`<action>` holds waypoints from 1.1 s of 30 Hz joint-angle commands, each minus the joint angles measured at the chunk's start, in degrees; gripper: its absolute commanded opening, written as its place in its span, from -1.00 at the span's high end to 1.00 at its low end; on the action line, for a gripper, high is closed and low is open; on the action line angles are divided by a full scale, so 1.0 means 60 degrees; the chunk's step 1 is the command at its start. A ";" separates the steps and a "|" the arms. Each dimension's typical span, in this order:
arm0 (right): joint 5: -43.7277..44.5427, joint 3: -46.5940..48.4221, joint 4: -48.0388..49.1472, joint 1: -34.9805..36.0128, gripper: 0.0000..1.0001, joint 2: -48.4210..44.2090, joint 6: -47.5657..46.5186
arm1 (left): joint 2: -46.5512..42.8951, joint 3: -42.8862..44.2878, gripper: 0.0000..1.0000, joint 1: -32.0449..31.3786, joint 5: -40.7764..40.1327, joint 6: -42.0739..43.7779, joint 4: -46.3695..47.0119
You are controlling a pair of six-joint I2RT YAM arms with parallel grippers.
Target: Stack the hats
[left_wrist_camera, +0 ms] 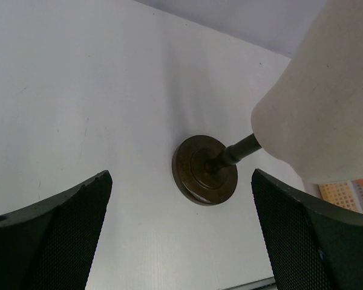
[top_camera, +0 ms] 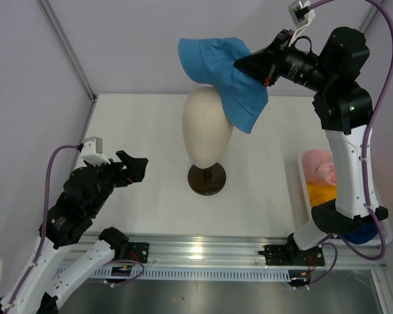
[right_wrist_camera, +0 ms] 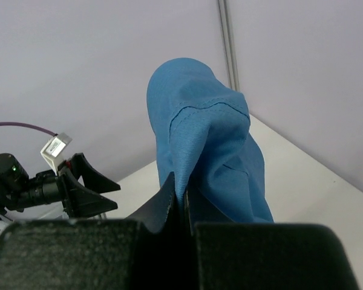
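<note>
Right hand [top_camera: 243,64], far right, raised above the bench [top_camera: 144,124]: fingers [right_wrist_camera: 169,199] pressed together on a fold of the light blue hat [top_camera: 216,59]. The hat hangs from the pinch and spreads to the hand's left. In the top view its lower edge overlaps the upper right of the cream head form [top_camera: 207,127]; cannot tell whether they touch.

Head form stands mid-bench on its dark round base [top_camera: 206,178].

Left hand [top_camera: 136,166], near left: fingers wide apart, nothing between them, pointed toward the base and well apart from it.

Right edge of the bench: pink hat [top_camera: 316,163], yellow-orange hat [top_camera: 322,193] just nearer, navy hat [top_camera: 361,234] nearest, mostly hidden behind the right arm.
</note>
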 commanded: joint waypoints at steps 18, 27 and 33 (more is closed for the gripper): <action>-0.1980 -0.0563 -0.0069 0.0076 0.90 -0.0866 -0.0429 | 0.1574 0.2874 -0.99 0.0058 0.2269 0.0443 0.3177; -0.3065 -0.1424 0.1044 -0.0057 0.95 -0.0793 0.0537 | 0.4003 0.4032 -0.99 0.0058 0.5493 -0.0435 0.5715; -0.2977 -0.1880 0.0928 0.0089 0.98 -0.0661 0.0392 | 0.4944 0.4442 -0.99 0.0044 0.6287 -0.0875 0.7049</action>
